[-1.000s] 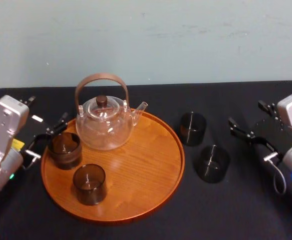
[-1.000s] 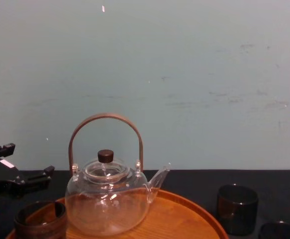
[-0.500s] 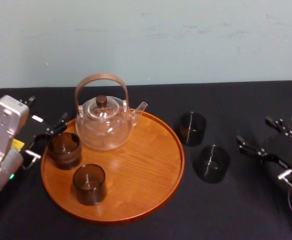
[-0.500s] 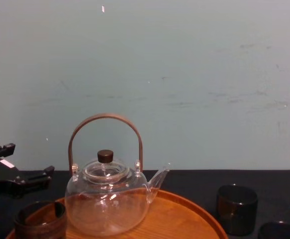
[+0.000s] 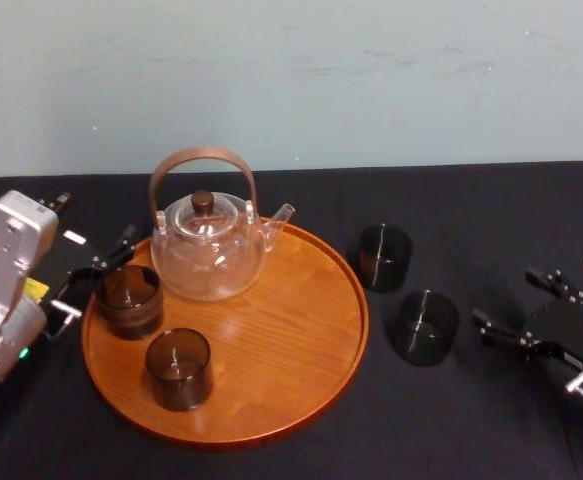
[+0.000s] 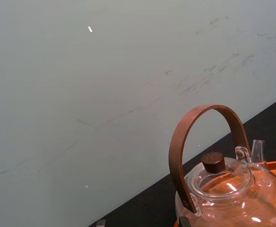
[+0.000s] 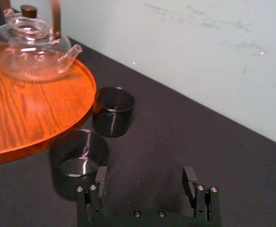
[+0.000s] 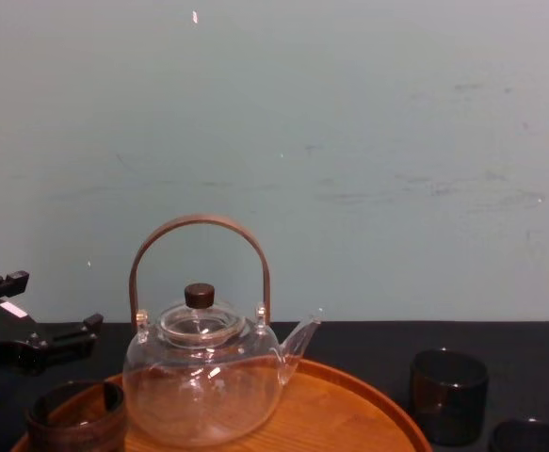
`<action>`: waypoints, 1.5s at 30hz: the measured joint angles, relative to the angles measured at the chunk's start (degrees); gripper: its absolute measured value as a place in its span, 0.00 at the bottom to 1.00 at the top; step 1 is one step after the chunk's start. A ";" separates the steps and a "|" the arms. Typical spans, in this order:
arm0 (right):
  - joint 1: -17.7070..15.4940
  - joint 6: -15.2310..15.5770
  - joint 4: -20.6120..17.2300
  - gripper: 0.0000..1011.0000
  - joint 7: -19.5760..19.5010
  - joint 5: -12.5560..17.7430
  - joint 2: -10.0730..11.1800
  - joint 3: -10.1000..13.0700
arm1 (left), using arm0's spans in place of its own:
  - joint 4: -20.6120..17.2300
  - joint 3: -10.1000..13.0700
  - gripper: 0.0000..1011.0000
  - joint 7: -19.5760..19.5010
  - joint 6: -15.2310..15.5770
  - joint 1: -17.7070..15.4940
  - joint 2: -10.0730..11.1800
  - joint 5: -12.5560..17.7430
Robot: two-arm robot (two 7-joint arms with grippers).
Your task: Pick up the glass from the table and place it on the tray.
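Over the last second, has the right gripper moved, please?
Yes: the right gripper pulled back towards the robot, from level with the farther glass to beside the nearer glass.

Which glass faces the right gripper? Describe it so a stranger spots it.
Find the round wooden tray on the black table. Two dark glasses stand off it, by its right rim. Take the nearer glass, just before the open right gripper; the farther glass sits toward the wall.

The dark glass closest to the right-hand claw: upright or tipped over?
Upright: the dark smoky glass stands on its base on the black table, mouth up, near the open right gripper.
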 joint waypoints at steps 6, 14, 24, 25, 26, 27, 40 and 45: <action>-1.22 0.98 -0.94 0.99 1.60 0.30 0.29 0.55 | 0.00 0.00 0.99 0.00 0.00 0.00 0.00 0.00; -2.86 2.32 -2.75 0.99 4.41 0.38 0.75 1.13 | 0.00 0.00 0.99 0.00 0.00 0.00 0.00 0.00; -3.29 3.53 -3.37 0.99 7.27 -0.38 0.61 1.01 | 0.00 0.00 0.99 0.00 0.00 0.00 0.00 0.00; -3.18 3.81 -3.31 0.99 7.57 -0.60 0.35 0.92 | 0.00 0.00 0.99 0.00 0.00 0.00 0.00 0.00; -3.10 3.93 -3.23 0.99 7.73 -0.72 0.23 0.86 | 0.00 0.00 0.99 0.00 0.00 0.00 0.00 0.00; -2.90 4.17 -3.06 0.99 8.02 -0.95 -0.07 0.78 | 0.00 0.00 0.99 0.00 0.00 0.00 0.00 0.00; -0.04 6.97 -1.26 0.99 10.10 -1.42 -3.46 0.55 | 0.00 0.00 0.99 0.00 0.00 0.00 0.00 0.00; 1.22 8.35 -0.54 0.99 11.45 -1.40 -4.68 0.39 | 0.00 0.00 0.99 0.00 0.00 0.00 0.00 0.00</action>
